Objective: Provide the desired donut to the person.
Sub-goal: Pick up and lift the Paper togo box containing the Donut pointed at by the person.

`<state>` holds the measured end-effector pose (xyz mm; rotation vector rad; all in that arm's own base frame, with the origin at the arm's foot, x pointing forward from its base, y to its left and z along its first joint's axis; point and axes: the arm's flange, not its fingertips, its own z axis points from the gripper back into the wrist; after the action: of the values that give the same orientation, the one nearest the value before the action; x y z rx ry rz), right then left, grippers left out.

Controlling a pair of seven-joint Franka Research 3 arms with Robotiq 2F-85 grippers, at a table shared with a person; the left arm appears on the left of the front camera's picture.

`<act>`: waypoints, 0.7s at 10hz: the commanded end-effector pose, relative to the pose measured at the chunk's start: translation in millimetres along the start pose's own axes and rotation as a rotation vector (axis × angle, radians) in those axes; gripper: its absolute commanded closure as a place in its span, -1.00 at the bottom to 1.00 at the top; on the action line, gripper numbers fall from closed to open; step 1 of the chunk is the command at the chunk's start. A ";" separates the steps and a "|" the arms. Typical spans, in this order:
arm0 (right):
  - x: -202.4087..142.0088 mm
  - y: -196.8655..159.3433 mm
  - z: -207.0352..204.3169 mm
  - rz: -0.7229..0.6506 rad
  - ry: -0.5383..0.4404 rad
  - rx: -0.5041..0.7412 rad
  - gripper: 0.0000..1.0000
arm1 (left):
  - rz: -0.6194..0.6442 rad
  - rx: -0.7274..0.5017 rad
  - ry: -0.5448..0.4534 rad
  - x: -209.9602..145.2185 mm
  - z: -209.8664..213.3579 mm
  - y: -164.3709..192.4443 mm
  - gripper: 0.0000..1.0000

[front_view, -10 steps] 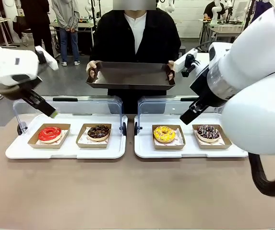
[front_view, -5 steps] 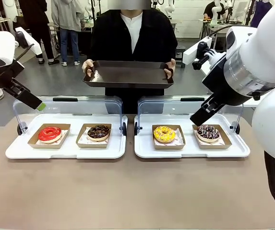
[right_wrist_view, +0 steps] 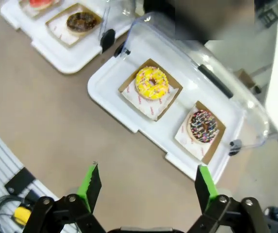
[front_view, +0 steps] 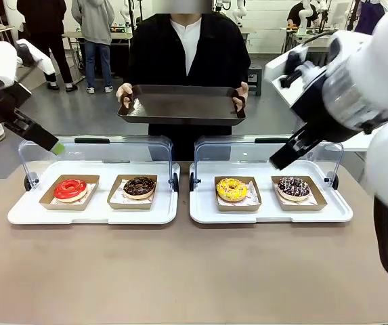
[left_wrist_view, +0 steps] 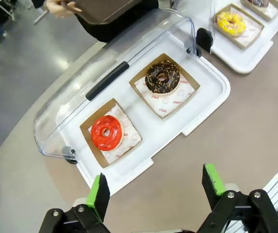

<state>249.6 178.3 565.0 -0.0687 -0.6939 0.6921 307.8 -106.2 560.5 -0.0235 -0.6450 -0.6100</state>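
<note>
Four donuts lie below me, two on the left white tray (front_view: 92, 215) and two on the right white tray (front_view: 268, 215), and nothing tells me which one the person (front_view: 180, 47) wants; they just hold a dark serving tray (front_view: 180, 107) out beyond the raised clear lids (front_view: 99, 152). My left gripper (left_wrist_view: 155, 178) hangs high, jaws spread wide and empty. The red donut (left_wrist_view: 106, 132) lies straight ahead of it and nearest, the chocolate donut (left_wrist_view: 162, 76) farther along the same tray. My right gripper (right_wrist_view: 148, 172), equally wide and empty, looks down on the yellow donut (right_wrist_view: 152, 82) and the sprinkled donut (right_wrist_view: 202, 124), the latter clearly closer. Each donut sits in a square card boat (left_wrist_view: 84, 128) lying cornerwise to the fingers, so I judge a wrist turn comes before any descent
</note>
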 end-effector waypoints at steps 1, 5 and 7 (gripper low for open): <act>-18.4 -45.1 11.1 -0.174 -0.131 0.106 -1.00 | 0.149 -0.165 -0.031 11.8 1.4 33.9 -1.00; -62.1 -105.7 53.8 0.057 -0.604 0.512 -1.00 | 0.027 -0.750 -0.307 10.8 21.6 101.3 -1.00; -88.0 -143.9 57.9 0.078 -0.758 0.605 -1.00 | -0.026 -0.853 -0.423 3.6 31.7 127.6 -1.00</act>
<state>261.9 20.5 642.5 0.6138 -1.1679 0.9465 350.8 -6.4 612.4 -0.9008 -0.7888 -0.8489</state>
